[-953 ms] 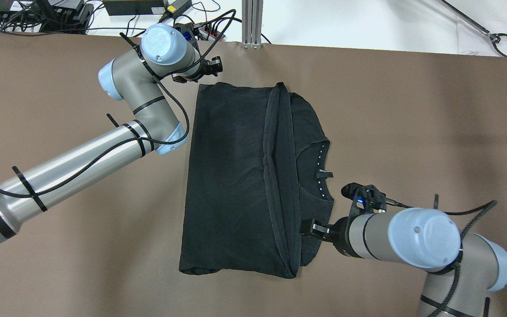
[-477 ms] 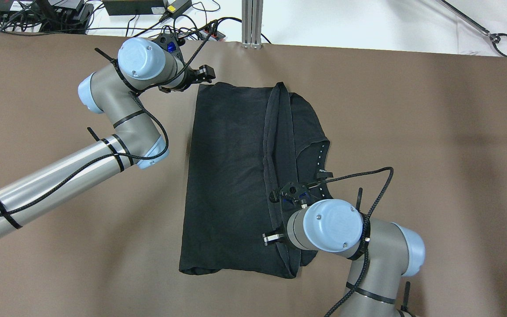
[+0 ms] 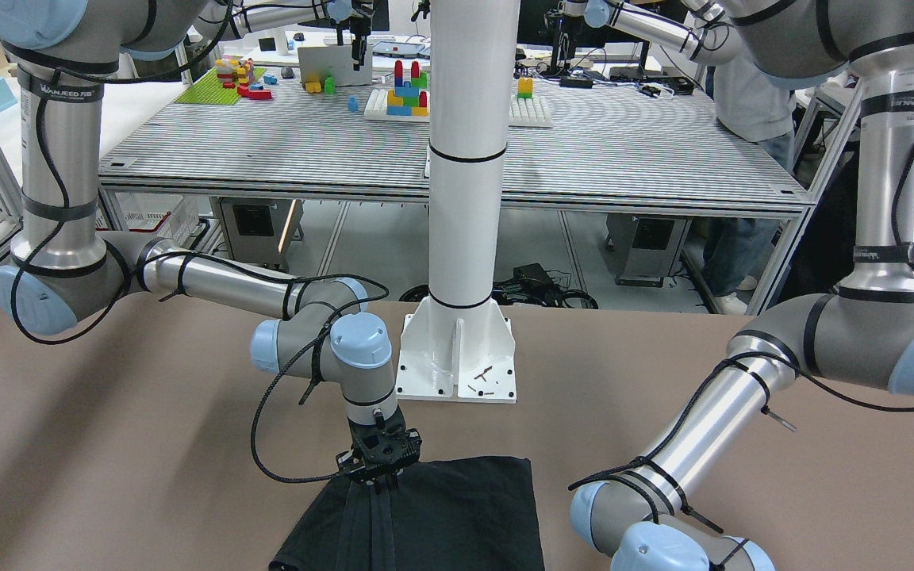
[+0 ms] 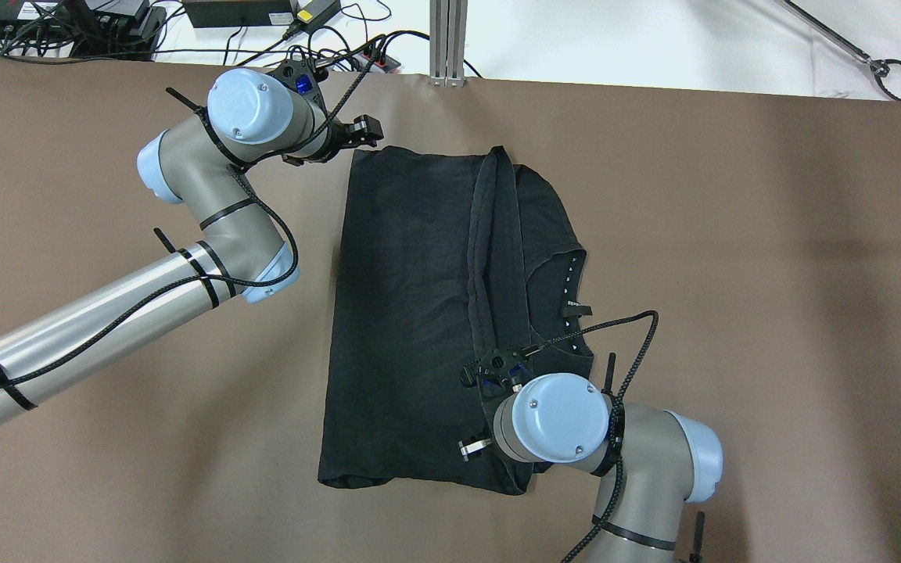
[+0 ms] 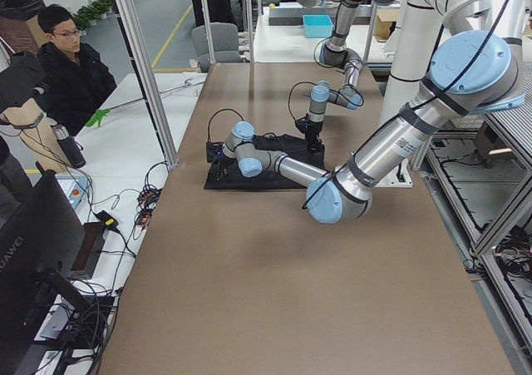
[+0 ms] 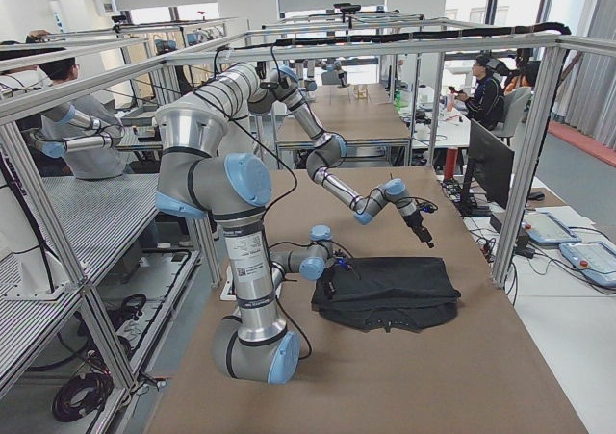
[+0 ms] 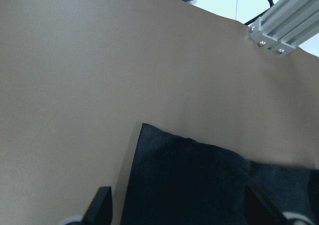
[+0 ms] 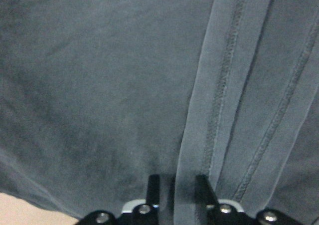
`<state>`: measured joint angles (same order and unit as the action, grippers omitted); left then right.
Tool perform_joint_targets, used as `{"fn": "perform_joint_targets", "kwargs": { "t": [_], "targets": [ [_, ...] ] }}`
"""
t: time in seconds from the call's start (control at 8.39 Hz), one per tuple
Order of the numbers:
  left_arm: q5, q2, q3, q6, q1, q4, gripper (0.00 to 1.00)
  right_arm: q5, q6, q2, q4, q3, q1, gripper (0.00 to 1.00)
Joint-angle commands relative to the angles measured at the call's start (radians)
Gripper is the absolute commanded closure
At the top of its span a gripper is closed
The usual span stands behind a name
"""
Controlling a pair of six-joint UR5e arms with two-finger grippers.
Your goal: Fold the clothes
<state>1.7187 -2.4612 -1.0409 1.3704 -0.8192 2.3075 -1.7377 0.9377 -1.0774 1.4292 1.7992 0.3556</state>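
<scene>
A black t-shirt (image 4: 411, 313) lies folded on the brown table (image 4: 732, 234), with a doubled hem strip (image 4: 489, 258) running down its middle. It also shows in the front view (image 3: 457, 515). My right gripper (image 4: 474, 449) points down on the hem strip near the shirt's near edge. In the right wrist view its fingers (image 8: 153, 185) stand close together with the hem strip (image 8: 199, 135) between them. My left gripper (image 4: 364, 133) hovers open just off the shirt's far left corner (image 7: 149, 132), and its fingers (image 7: 102, 205) stand wide apart.
The white robot pedestal (image 3: 461, 349) stands at the table's robot side. Cables and power boxes (image 4: 106, 23) lie beyond the far edge, beside an aluminium post (image 4: 448, 47). A person (image 5: 71, 67) sits past the table's far side.
My right gripper has swung left from the shirt's right edge onto the hem strip. My left gripper drew back a little to the left off the far corner. The shirt has kept its shape.
</scene>
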Motion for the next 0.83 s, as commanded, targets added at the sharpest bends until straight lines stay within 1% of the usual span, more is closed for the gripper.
{"fn": "perform_joint_targets", "kwargs": {
  "t": [0.0, 0.24, 0.36, 0.48, 0.6, 0.72],
  "targets": [
    [-0.024, 0.008, -0.004, 0.001, 0.020, 0.001, 0.06, -0.028, -0.037, -0.007, 0.011, -0.001, 0.014, 1.00],
    [-0.025, 0.011, -0.004, 0.001, 0.020, 0.001, 0.06, -0.064, -0.051, -0.009, 0.033, 0.006, 0.043, 1.00],
    [-0.031, 0.011, -0.005, 0.001, 0.020, 0.000, 0.06, -0.132, -0.086, -0.021, 0.034, 0.026, 0.092, 1.00],
    [-0.033, 0.010, -0.008, 0.003, 0.022, 0.000, 0.06, -0.150, -0.168, -0.056, 0.030, 0.040, 0.132, 1.00],
    [-0.034, 0.005, -0.010, 0.006, 0.022, 0.000, 0.06, -0.160, -0.177, -0.131, 0.033, 0.113, 0.135, 1.00],
    [-0.040, 0.011, -0.031, 0.016, 0.023, -0.005, 0.06, -0.151, -0.166, -0.177, 0.031, 0.150, 0.125, 1.00]
  ]
}}
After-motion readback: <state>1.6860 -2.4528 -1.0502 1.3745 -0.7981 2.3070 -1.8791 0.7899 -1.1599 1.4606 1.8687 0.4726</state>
